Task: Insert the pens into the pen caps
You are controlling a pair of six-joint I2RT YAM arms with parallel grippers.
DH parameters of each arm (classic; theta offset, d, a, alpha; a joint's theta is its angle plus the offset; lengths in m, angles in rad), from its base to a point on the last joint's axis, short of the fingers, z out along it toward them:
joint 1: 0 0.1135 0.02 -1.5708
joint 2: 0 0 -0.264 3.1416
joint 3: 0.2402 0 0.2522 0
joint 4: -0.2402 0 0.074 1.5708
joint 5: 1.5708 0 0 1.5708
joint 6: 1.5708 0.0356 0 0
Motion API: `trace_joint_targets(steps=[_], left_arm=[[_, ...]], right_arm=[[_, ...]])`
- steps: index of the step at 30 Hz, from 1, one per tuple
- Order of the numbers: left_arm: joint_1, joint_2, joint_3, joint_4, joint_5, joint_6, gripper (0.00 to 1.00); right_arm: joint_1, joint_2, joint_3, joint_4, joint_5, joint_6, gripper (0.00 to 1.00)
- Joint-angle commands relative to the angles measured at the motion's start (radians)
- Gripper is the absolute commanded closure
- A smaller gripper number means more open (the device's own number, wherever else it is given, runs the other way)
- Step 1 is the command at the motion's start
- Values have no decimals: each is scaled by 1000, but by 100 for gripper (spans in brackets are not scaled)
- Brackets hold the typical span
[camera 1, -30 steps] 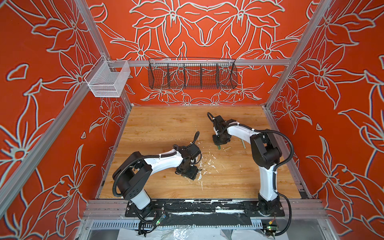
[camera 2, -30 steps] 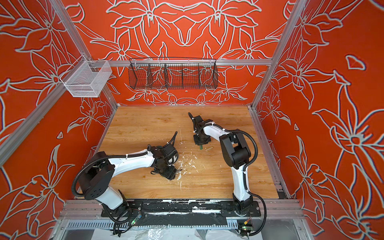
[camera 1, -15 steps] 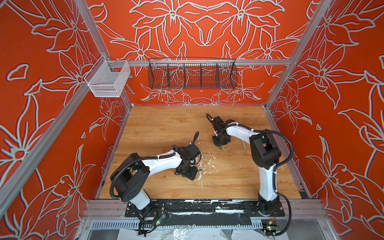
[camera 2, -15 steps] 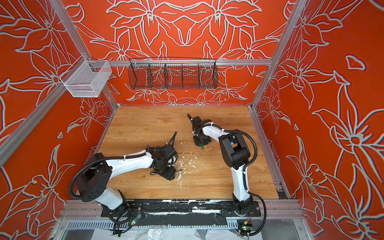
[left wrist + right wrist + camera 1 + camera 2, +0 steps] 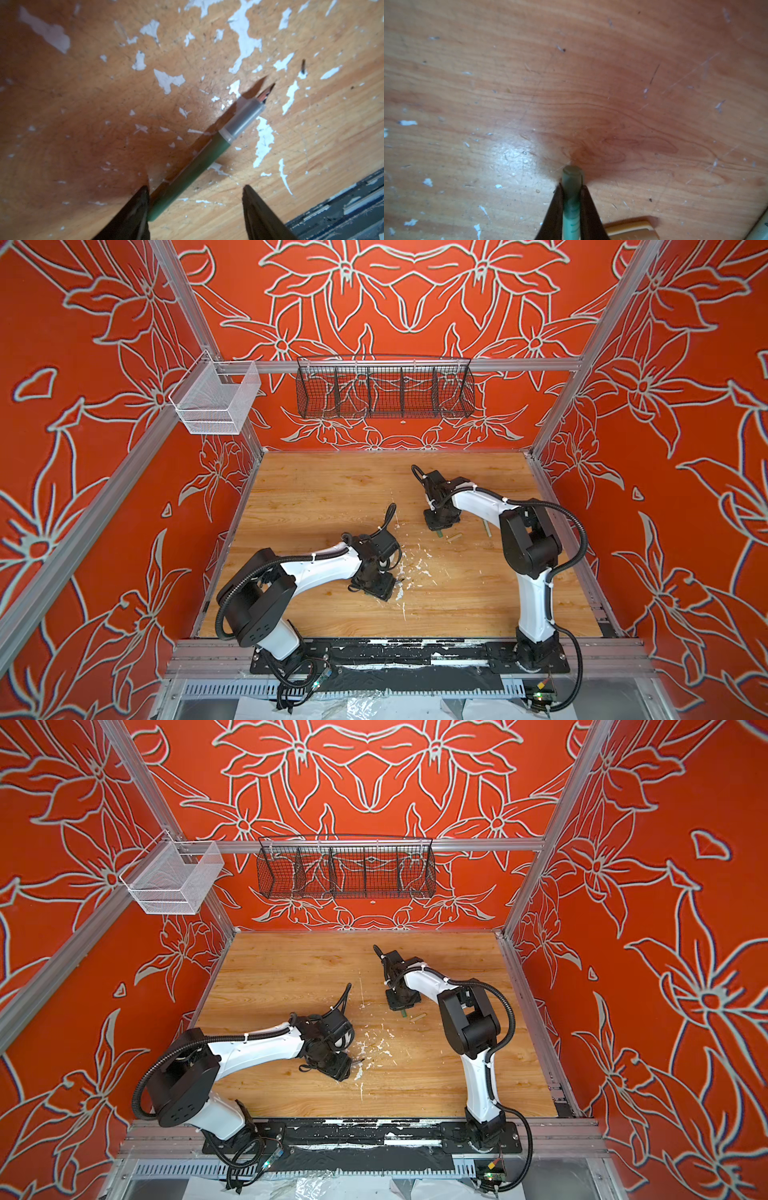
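A dark green pen [image 5: 199, 160] with a grey pointed tip lies flat on the wooden table. My left gripper [image 5: 195, 187] stands open around its back end, which lies close to one finger [image 5: 137, 207]. In both top views the left gripper [image 5: 380, 591] [image 5: 338, 1071] hangs low over the white paint flecks. My right gripper [image 5: 572, 185] is shut on a green pen cap [image 5: 571, 173], held low over the table; in a top view its end [image 5: 439, 533] shows under the right gripper [image 5: 440, 524]. A tan pen cap [image 5: 454, 536] [image 5: 631, 229] lies beside it. A pale green pen [image 5: 487, 528] lies by the right arm.
White paint flecks [image 5: 409, 568] scatter over the table's middle front. A black wire basket [image 5: 384, 389] and a white mesh basket [image 5: 216, 400] hang on the walls above. The black base rail [image 5: 407, 655] runs along the front edge.
Both arms stay almost where they were. The right gripper has shifted slightly over the green cap.
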Motion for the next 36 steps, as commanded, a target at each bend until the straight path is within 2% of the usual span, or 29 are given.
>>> trace_joint_targets(steps=[1,12,15,18,20,25,31,36], left_arm=[[-7,-4,0,-34,5,-2,29],[-35,107,50,-84,-42,28,32],[-36,98,51,-57,-13,32,38],[-37,89,51,-37,14,25,52],[-38,83,44,-38,10,14,57],[-44,63,16,-38,6,-11,64],[-53,54,12,-38,-23,-12,69],[-61,58,2,-32,-18,-18,72]], right_arm=[[4,-38,-8,-18,-21,-1,85],[4,-118,-53,14,-70,18,85],[4,-133,-74,23,-79,20,85],[1,-153,-96,38,-92,27,85],[-1,-166,-107,46,-97,33,85],[-7,-198,-136,84,-122,49,85],[-16,-246,-179,150,-183,79,85],[-19,-282,-204,169,-186,89,85]])
